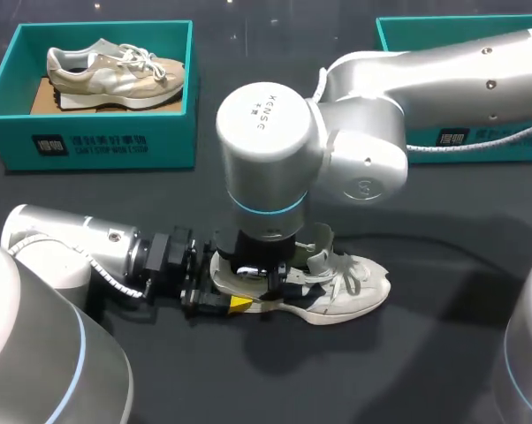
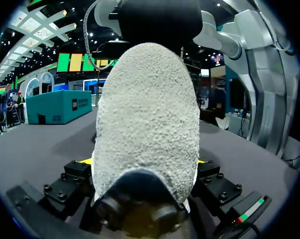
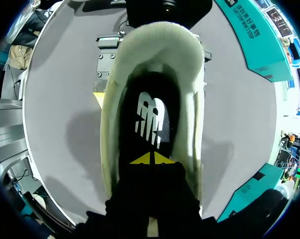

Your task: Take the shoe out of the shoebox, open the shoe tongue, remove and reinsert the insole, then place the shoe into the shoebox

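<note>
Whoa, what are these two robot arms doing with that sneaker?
They are working on a white shoe lying on the dark table. The left gripper is clamped on its heel, holding it steady. The right gripper reaches down from above into the opening, its yellow tips pressed together on the black insole. I cannot tell if it has pinched the insole. A second shoe sits in the teal box at the back.

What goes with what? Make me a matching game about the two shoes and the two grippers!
1 beige shoe
2 white shoe
3 left gripper
4 right gripper

A clamped on the white shoe's heel
B in the teal shoebox
C on the black table
D tips down inside the white shoe

Pairs: 1-B, 2-C, 3-A, 4-D
</note>
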Controlling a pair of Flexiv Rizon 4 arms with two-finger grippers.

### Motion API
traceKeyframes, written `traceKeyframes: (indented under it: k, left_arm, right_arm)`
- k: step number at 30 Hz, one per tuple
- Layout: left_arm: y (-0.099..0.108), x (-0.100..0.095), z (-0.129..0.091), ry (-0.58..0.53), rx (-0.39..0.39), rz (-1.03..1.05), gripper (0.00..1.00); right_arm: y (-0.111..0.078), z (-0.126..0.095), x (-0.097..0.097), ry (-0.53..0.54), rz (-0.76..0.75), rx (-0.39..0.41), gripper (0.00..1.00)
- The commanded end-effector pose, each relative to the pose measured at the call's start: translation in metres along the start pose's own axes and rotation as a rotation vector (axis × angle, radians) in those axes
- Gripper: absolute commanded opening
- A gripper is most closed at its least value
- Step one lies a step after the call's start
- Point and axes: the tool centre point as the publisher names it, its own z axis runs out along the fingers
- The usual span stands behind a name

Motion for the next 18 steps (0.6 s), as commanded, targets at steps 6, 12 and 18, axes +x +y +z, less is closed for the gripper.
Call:
traceKeyframes:
  k: [6,12,18]
  left_arm:
    - [0.0,0.0,-0.001,0.0,0.0,0.0,0.0]
    - [0.0,0.0,-0.001,0.0,0.0,0.0,0.0]
    - [0.0,0.0,-0.001,0.0,0.0,0.0,0.0]
  right_arm:
    - [-0.025,0.001,0.007,-0.022,0.064,-0.031,0.0]
    - [-0.03,0.003,0.006,-0.047,0.089,-0.035,0.0]
    - [-0.028,0.01,0.0,-0.051,0.086,-0.045,0.21]
